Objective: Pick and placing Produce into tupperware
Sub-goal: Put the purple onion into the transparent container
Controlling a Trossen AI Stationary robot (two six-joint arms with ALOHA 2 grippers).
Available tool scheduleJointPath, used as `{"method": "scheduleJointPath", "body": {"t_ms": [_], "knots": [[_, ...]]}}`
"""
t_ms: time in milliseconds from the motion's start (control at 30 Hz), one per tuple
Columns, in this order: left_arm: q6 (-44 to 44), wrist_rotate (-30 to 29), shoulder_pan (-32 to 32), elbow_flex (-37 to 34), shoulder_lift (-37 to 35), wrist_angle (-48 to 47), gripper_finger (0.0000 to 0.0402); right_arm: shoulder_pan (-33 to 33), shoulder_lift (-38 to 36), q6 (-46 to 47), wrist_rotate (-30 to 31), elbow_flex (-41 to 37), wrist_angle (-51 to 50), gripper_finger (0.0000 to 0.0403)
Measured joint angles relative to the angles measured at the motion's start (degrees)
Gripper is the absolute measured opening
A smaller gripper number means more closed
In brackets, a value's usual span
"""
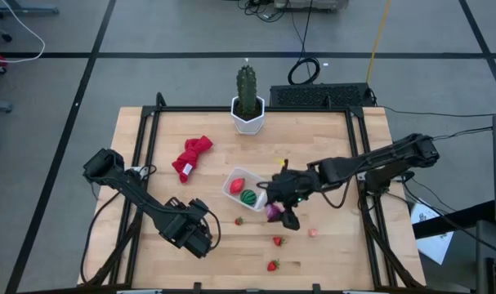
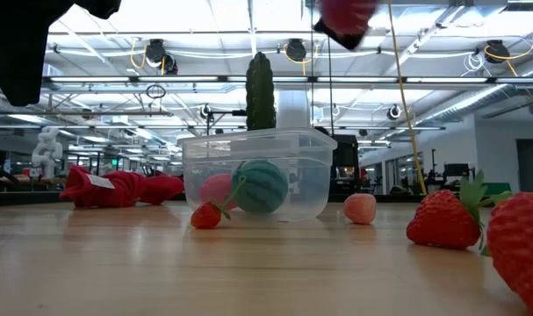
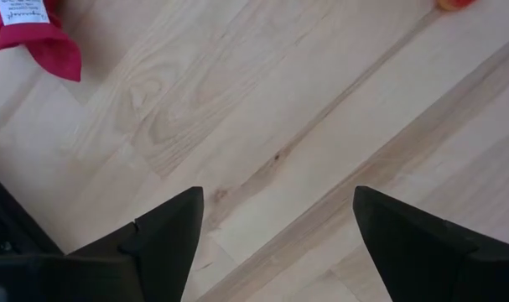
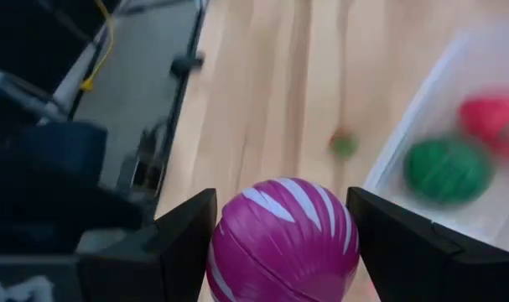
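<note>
High view: the right gripper [image 1: 285, 214] hovers just beside the clear tupperware tub [image 1: 231, 189], its fingers clamped on a purple striped ball [image 1: 273, 213] (magenta with white stripes in the right wrist view [image 4: 283, 242]). The tub sits near the table's middle and holds a green striped ball [image 1: 248, 198] and a red oval fruit [image 1: 237, 184]. Small strawberries lie on the wood near the table's front: one [image 1: 239, 220] close to the tub, two others [image 1: 278, 241] [image 1: 273, 265] farther forward, with a pink bit [image 1: 313, 232] to their right. The left gripper [image 1: 200, 238] rests low over bare wood at the table's front left, fingers spread apart and empty. A red cloth [image 1: 192, 155] lies left of the tub, and a cactus in a white pot [image 1: 248, 104] stands at the table's far edge.
</note>
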Motion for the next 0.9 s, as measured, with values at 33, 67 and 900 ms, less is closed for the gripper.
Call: {"method": "scheduleJointPath", "body": {"t_ms": [33, 67, 900], "knots": [[-0.1, 0.0, 0.0, 0.0, 0.0, -0.06, 0.0314, -0.41, 0.0, -1.41, 1.16, 1.27, -0.18, 0.0255], [-0.17, 0.0, -0.01, 0.0, 0.0, -0.09, 0.0315, -0.94, 0.0, -3.03, 1.97, 2.46, -0.09, 0.0255], [-1.02, 0.04, 0.07, 0.02, 0.02, -3.02, 0.031, -12.87, 11.71, -4.65, 0.96, 5.44, -1.73, 0.0255]]}}
